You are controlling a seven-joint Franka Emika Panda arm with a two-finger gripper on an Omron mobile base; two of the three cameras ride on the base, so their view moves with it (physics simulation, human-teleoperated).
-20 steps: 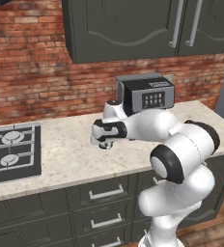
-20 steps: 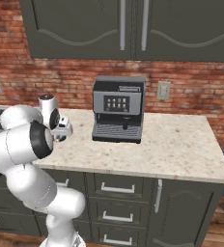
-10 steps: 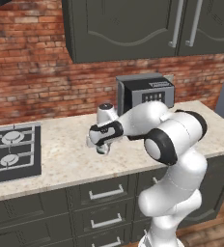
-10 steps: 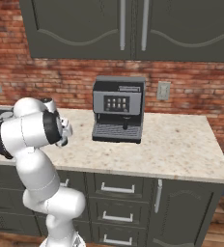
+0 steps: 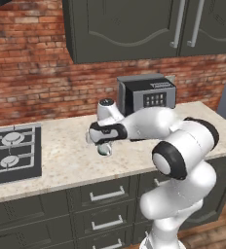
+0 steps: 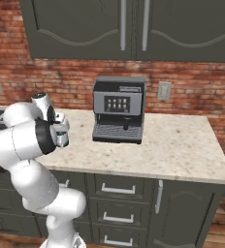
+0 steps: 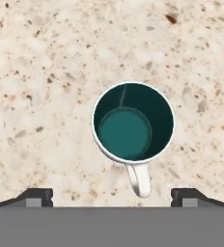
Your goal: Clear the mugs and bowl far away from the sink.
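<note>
Mug (image 7: 133, 122) upright on surface (image 7: 46, 72), claw (image 7: 112, 197) released above it.
Handle at 6 o'clock sits between the fingertips; a careless withdrawal could clip it and topple the mug.

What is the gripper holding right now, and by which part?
Nothing. The fingers stand wide apart, clear of the silvery-white mug, which sits upright on the counter directly below the gripper.

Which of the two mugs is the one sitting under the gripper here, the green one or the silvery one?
The silvery-white mug: its inside is dark teal, not green. It stands upright on the counter beneath the open gripper, its handle pointing between the fingertips.
</note>
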